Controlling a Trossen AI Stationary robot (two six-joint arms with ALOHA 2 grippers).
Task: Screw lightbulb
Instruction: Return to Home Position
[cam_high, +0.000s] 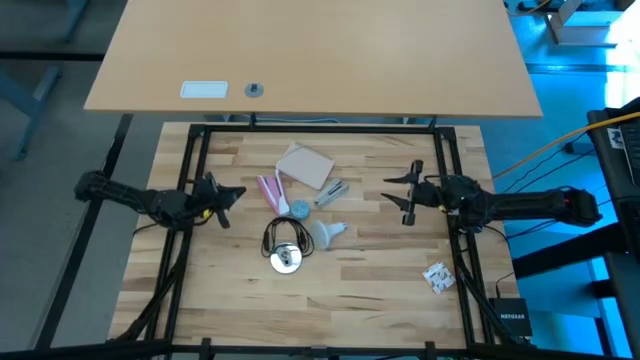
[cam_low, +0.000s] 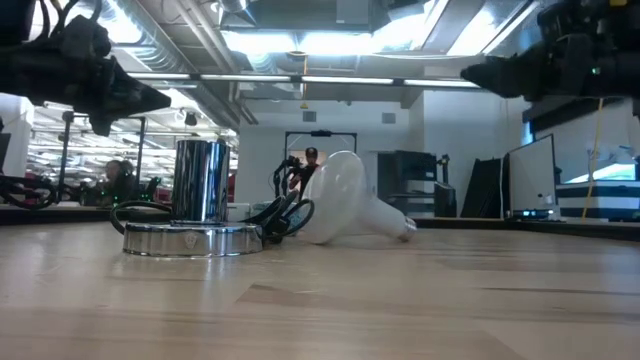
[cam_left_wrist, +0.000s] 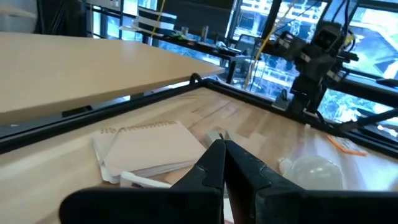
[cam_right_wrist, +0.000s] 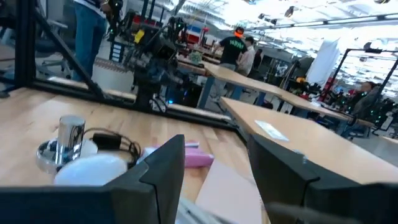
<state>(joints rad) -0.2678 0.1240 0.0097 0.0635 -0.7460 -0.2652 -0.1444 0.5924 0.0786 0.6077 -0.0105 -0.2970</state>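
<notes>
The lightbulb (cam_high: 328, 236) lies on its side mid-table, dome on the wood, with its silvery screw base (cam_low: 404, 229) pointing toward the table's right. Just left of it stands a chrome socket base (cam_high: 287, 259) with a coiled black cord (cam_low: 280, 215). My left gripper (cam_high: 226, 195) hovers shut above the table's left part, pointing level toward the centre and touching nothing. My right gripper (cam_high: 403, 197) hovers at the right, open, its fingers level and empty. The right wrist view shows the bulb (cam_right_wrist: 93, 168) beyond the fingers.
Between the grippers lie a beige pad (cam_high: 305, 165), pink sticks (cam_high: 270, 190), a light-blue cap (cam_high: 300, 209) and a silvery piece (cam_high: 333, 192). A small packet (cam_high: 437, 277) lies near right. A black frame (cam_high: 320, 127) borders the wood. People stand in the room beyond.
</notes>
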